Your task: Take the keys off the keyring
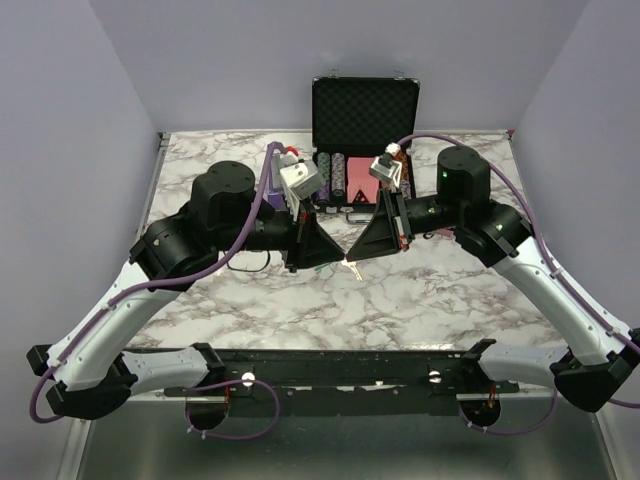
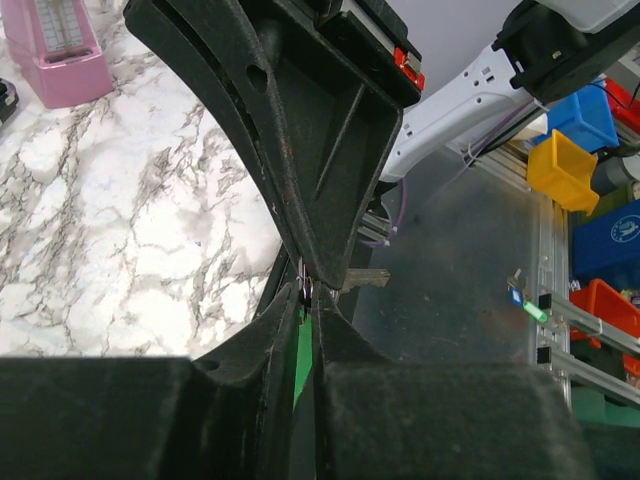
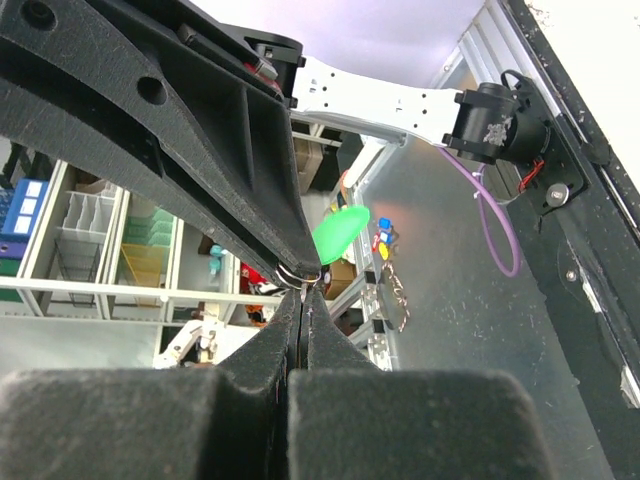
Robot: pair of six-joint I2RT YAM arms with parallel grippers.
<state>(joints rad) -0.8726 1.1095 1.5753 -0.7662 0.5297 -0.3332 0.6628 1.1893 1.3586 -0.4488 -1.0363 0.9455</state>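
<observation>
**Left pincer** (image 1: 337,262): the fingers are drawn almost together on the green tag (image 2: 303,362) of the keyring (image 3: 338,232). The tag fills the narrow slot between them. In the right wrist view, the tag's rounded end projects past the far side of this pincer's tip.

**Right pincer** (image 1: 355,257): closed, with the fingers pressed together and no visible gap. Its tip meets the left pincer's tip point to point, above the marble desk (image 1: 450,290).

**Ring** (image 3: 293,274): the thin metal ring sits at the junction of the two tips, touching both.

**Key** (image 2: 366,277): one silver-grey key hangs at the right pincer's tip. It tilts downward from the ring. Whether further keys hang on the ring cannot be determined.

**Surroundings:**
- An open black case (image 1: 365,110) holding rows of chips stands beyond both pincers, slightly nearer the right one.
- A purple metronome-shaped object (image 1: 275,165) stands beyond the left pincer, well apart from its tip.
</observation>
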